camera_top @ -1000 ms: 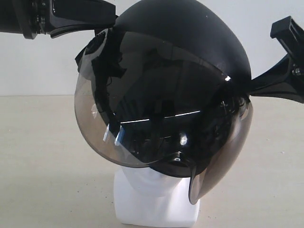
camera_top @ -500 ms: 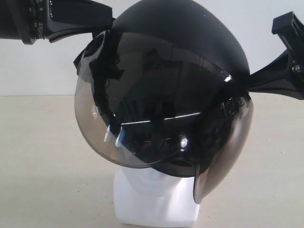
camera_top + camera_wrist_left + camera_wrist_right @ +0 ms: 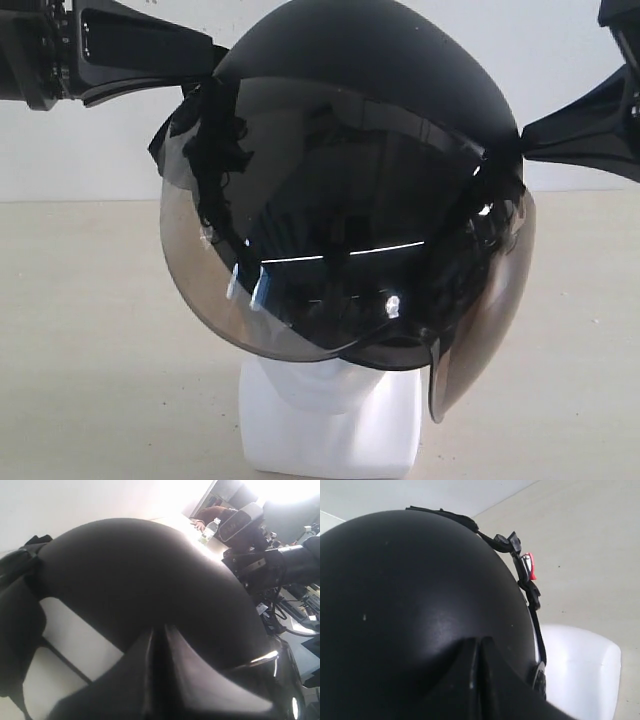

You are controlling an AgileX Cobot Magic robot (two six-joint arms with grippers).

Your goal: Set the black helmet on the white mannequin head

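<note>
The black helmet (image 3: 370,80) fills the middle of the exterior view, its smoky visor (image 3: 330,250) facing me. It sits over the white mannequin head (image 3: 330,430), of which only the chin, neck and squarish base show below the rim. My left gripper (image 3: 215,62) reaches in from the upper left and pinches the helmet's side by the visor corner. My right gripper (image 3: 520,140) does the same from the right. Both wrist views show the jaws nearly closed against the matte shell (image 3: 140,570) (image 3: 410,580), the left gripper (image 3: 157,629) and the right gripper (image 3: 480,640). The head's white base (image 3: 580,670) shows past the shell.
A beige tabletop (image 3: 80,330) spreads around the base, with a plain white wall (image 3: 90,140) behind. The helmet's black strap and red-tabbed buckle (image 3: 527,567) hang on the far side. The right arm (image 3: 270,565) and room clutter show in the left wrist view.
The helmet has tilted with both grippers: its left side dropped a little and moved outward, its right side rose. The visor's lower right tip swung further right.
</note>
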